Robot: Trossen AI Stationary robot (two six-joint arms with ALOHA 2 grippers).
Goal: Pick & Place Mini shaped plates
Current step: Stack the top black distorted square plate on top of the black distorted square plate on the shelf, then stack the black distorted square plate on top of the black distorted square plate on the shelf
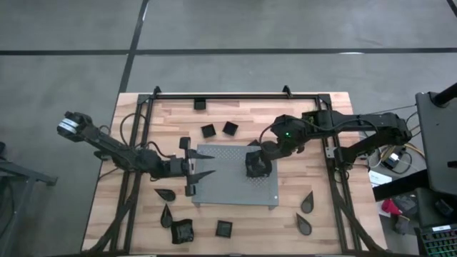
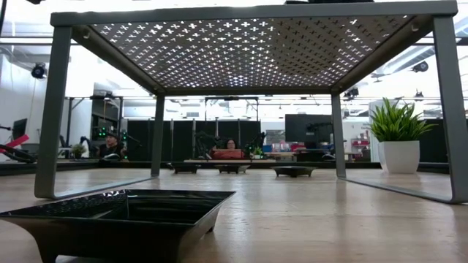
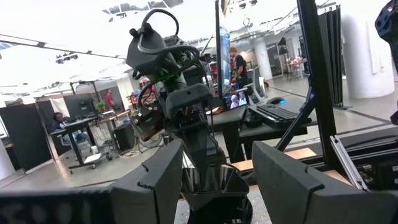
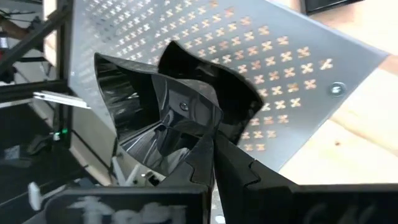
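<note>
My right gripper (image 1: 271, 155) pinches a wavy-edged black plate (image 4: 171, 112) over the grey perforated board (image 1: 232, 187), near its right edge. My left gripper (image 1: 202, 165) waits spread open at the board's left edge.

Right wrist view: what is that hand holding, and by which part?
The right hand pinches a wavy-edged black plate by its rim, over the grey board. The left hand holds nothing.

Even overhead light on the table (image 1: 300, 214), soft shadows, bright blown-out room behind the low view, glossy glare on the near black dish (image 2: 117, 215), wrist-view fingers blurred
</note>
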